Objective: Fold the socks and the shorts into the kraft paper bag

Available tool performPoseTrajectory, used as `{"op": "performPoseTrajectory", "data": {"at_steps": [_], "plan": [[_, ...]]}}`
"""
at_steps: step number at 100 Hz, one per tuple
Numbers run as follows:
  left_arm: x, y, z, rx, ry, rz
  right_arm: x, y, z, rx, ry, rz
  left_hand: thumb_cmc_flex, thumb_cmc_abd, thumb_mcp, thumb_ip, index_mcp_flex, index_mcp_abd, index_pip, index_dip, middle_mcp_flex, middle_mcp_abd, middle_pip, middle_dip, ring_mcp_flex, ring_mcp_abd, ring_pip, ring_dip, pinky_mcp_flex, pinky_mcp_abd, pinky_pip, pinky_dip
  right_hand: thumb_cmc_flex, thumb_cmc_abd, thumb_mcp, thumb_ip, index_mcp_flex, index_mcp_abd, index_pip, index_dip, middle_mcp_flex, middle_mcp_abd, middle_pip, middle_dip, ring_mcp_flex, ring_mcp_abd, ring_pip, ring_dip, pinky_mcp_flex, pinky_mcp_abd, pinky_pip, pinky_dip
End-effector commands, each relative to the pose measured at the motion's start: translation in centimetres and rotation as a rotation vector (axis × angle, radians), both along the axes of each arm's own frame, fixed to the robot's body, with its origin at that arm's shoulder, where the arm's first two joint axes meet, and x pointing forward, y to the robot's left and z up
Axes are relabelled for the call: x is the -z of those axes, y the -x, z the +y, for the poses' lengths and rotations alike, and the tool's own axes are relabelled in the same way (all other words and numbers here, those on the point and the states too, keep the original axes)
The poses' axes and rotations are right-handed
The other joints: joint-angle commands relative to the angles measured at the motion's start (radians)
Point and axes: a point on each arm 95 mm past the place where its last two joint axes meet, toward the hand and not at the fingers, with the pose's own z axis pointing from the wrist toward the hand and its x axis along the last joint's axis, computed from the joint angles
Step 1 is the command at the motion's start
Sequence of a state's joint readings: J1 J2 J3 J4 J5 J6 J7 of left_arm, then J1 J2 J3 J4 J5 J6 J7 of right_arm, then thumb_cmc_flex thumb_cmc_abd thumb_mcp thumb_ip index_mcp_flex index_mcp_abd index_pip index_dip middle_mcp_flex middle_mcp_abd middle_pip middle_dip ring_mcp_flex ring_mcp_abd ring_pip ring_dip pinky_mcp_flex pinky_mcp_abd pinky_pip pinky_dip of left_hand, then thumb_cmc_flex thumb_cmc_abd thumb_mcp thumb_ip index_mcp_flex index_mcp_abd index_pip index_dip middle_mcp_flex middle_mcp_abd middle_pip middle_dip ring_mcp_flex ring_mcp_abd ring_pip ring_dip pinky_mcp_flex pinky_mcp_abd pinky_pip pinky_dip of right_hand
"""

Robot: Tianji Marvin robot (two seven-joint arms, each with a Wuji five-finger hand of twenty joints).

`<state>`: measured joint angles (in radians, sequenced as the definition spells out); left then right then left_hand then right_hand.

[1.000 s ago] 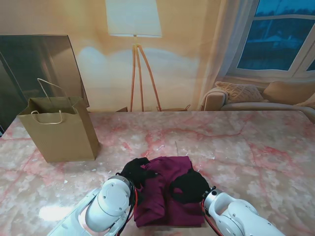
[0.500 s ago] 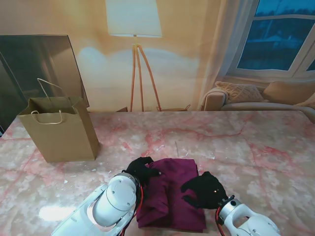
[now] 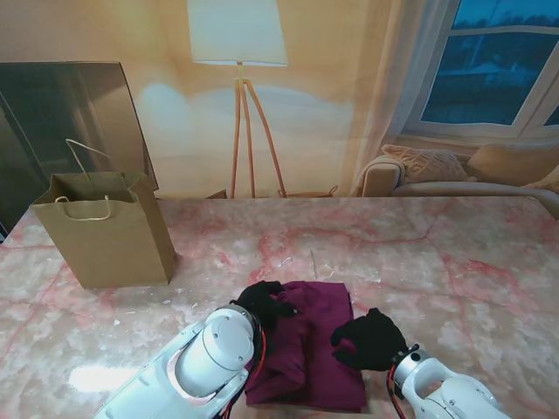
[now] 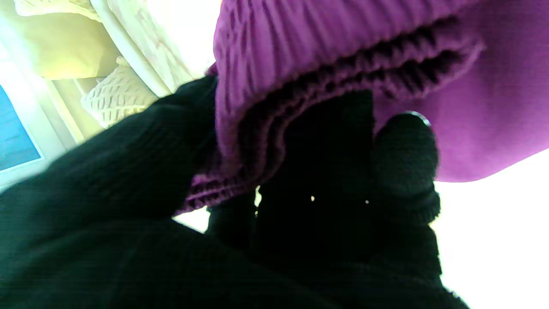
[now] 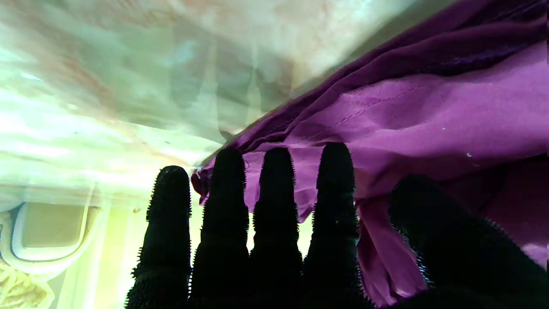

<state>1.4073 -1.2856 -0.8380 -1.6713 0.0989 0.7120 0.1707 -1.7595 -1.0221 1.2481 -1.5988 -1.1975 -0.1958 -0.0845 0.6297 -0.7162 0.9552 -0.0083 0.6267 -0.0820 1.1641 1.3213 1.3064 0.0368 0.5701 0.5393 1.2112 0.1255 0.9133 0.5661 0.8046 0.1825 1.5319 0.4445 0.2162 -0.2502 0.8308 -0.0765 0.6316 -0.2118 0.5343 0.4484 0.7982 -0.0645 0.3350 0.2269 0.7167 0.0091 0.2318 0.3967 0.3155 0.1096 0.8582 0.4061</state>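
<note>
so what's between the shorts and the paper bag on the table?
Bare marble table and the left hand in the stand view. The kraft paper bag stands far left, apart from the shorts, which the left hand pinches.

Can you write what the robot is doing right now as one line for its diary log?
left hand: pinching shorts edge | right hand: open, beside shorts | kraft paper bag: upright, far left | socks: not seen
</note>
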Motion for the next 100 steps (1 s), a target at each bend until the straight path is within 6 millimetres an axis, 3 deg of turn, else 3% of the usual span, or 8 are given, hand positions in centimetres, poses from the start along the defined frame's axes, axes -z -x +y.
{"op": "performPoseTrajectory", "data": {"at_steps": [1,22,31,40,53,71,86,100], "plan": [[-0.2,0.0,-0.9,0.010,0.029,0.006,0.7,0.3,0.0,0.006,0.010,0.024,0.070,0.092,-0.006,-0.021,-0.008,-0.022,0.014,-0.054,0.003,0.009,-0.003,-0.022,0.058,-0.005,-0.025,-0.006,0.028,-0.044,0.028,-0.012,-0.007,0.011,-0.013,0.015,0.022,0.007,-0.013,-0.010,0.014,0.010,-0.007,-0.009,-0.004,-0.020,-0.017,-0.019,-0.014,-0.016,-0.021,0.033],[-0.3,0.3,-1.9,0.050,0.168,0.036,0.9,0.1,-0.1,0.016,0.016,0.030,-0.026,0.254,-0.339,-0.012,-0.147,0.117,-0.177,-0.217,-0.171,0.122,-0.032,-0.173,0.013,0.019,-0.074,0.030,-0.038,-0.009,0.000,0.009,-0.007,0.015,-0.019,0.016,0.018,0.007,-0.015,-0.009,0.008,0.012,-0.006,-0.008,-0.008,-0.021,-0.019,-0.019,-0.016,-0.015,-0.022,0.034],[-0.6,0.6,-2.1,0.086,0.241,0.036,0.7,0.1,-0.3,0.031,0.008,0.020,-0.047,0.337,-0.434,0.021,-0.191,0.202,-0.426,-0.445,-0.250,0.156,-0.056,-0.197,-0.046,0.040,-0.114,0.033,-0.101,0.005,-0.044,0.038,-0.006,0.016,-0.021,0.017,0.016,0.008,-0.016,-0.008,0.007,0.012,-0.005,-0.008,-0.008,-0.020,-0.019,-0.019,-0.017,-0.014,-0.023,0.034],[-0.8,0.9,-2.0,0.129,0.287,0.036,0.3,0.1,-0.5,0.054,-0.009,-0.010,-0.023,0.350,-0.529,0.027,-0.119,0.280,-0.727,-0.812,-0.280,0.188,-0.094,-0.211,-0.088,0.068,-0.141,0.027,-0.148,0.032,-0.084,0.070,-0.006,0.015,-0.021,0.017,0.017,0.009,-0.017,-0.008,0.009,0.014,-0.004,-0.008,-0.006,-0.020,-0.018,-0.018,-0.013,-0.015,-0.021,0.035],[-1.0,1.2,-1.8,0.164,0.295,0.029,-0.7,0.1,-1.2,0.090,-0.018,-0.052,-0.014,0.368,-0.630,0.039,-0.056,0.298,-0.861,-0.986,-0.304,0.216,-0.139,-0.229,-0.116,0.080,-0.165,0.015,-0.172,0.042,-0.113,0.082,-0.006,0.015,-0.021,0.017,0.018,0.015,-0.019,-0.009,0.012,0.015,-0.003,-0.008,-0.006,-0.017,-0.018,-0.018,-0.010,-0.015,-0.019,0.036],[-1.3,1.4,-1.0,0.162,0.316,0.009,-2.2,0.2,-2.5,0.143,-0.012,-0.109,0.006,0.400,-0.716,0.050,-0.035,0.260,-0.895,-1.028,-0.332,0.223,-0.171,-0.242,-0.153,0.098,-0.185,0.009,-0.214,0.057,-0.141,0.094,-0.004,0.016,-0.023,0.018,0.015,0.020,-0.024,-0.010,0.012,0.019,-0.004,-0.008,-0.003,-0.012,-0.016,-0.017,-0.002,-0.016,-0.014,0.037],[-1.4,1.6,0.3,0.156,0.300,-0.040,-3.8,0.4,-3.6,0.195,-0.023,-0.163,0.042,0.434,-0.752,0.065,0.036,0.220,-0.872,-0.993,-0.389,0.200,-0.215,-0.251,-0.268,0.134,-0.241,0.021,-0.351,0.094,-0.225,0.132,0.014,0.019,-0.007,0.025,0.019,0.032,-0.028,-0.011,0.022,0.027,0.002,-0.006,0.006,0.001,-0.011,-0.014,0.010,-0.016,-0.008,0.038],[-0.8,1.3,1.6,0.130,0.242,-0.152,-5.2,0.6,-3.5,0.193,-0.057,-0.210,0.055,0.444,-0.580,0.051,0.132,0.197,-0.827,-0.968,-0.419,0.191,-0.266,-0.224,-0.442,0.163,-0.363,-0.003,-0.551,0.112,-0.385,0.135,0.039,0.023,0.067,0.035,0.028,0.038,-0.027,-0.011,0.035,0.031,0.022,0.003,0.028,0.008,0.001,-0.006,0.038,-0.024,0.001,0.032]]}}
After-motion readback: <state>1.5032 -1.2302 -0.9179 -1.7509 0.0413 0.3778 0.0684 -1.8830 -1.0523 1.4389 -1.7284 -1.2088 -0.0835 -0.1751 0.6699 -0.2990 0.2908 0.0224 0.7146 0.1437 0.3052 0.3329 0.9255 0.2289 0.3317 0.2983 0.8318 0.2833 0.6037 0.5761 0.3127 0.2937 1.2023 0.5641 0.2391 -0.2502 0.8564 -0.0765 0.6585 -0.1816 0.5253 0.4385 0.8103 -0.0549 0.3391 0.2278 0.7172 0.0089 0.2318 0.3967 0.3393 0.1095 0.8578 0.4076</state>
